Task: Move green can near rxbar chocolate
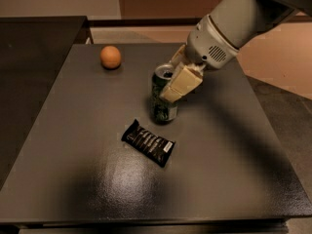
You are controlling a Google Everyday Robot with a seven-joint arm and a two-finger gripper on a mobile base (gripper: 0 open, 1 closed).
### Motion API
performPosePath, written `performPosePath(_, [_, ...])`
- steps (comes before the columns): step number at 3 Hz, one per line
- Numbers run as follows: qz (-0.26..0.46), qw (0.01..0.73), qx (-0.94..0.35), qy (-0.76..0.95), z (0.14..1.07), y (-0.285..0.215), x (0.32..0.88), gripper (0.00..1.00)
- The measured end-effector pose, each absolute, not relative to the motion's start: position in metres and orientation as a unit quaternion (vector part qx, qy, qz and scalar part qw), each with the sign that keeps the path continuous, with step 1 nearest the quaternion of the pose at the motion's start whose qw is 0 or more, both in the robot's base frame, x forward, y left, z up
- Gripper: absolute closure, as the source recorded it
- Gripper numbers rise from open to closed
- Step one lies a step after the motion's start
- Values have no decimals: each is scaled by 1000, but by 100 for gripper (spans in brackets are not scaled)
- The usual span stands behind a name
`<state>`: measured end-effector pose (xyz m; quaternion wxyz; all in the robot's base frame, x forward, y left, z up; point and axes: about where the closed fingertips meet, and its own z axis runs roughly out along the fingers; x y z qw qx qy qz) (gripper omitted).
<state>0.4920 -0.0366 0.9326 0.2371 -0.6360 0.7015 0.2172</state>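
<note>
The green can (163, 107) stands upright near the middle of the dark table (73, 130), its silver top open. My gripper (171, 84) comes in from the upper right and is shut on the can's upper part, with one cream finger (181, 83) across its right side. The rxbar chocolate (148, 143), a flat black wrapper with white lettering, lies just in front of and slightly left of the can, a small gap between them.
An orange ball (110, 57) sits at the table's far left. A darker counter (29, 43) adjoins the table on the left. The floor (282, 87) drops away past the table's right edge.
</note>
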Motion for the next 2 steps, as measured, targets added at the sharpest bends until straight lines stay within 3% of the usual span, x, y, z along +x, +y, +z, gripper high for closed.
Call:
performPosePath(1, [221,223,-635,706,923,-31,483,100])
performPosePath(2, [213,221,-633,711,916,-28,476,82])
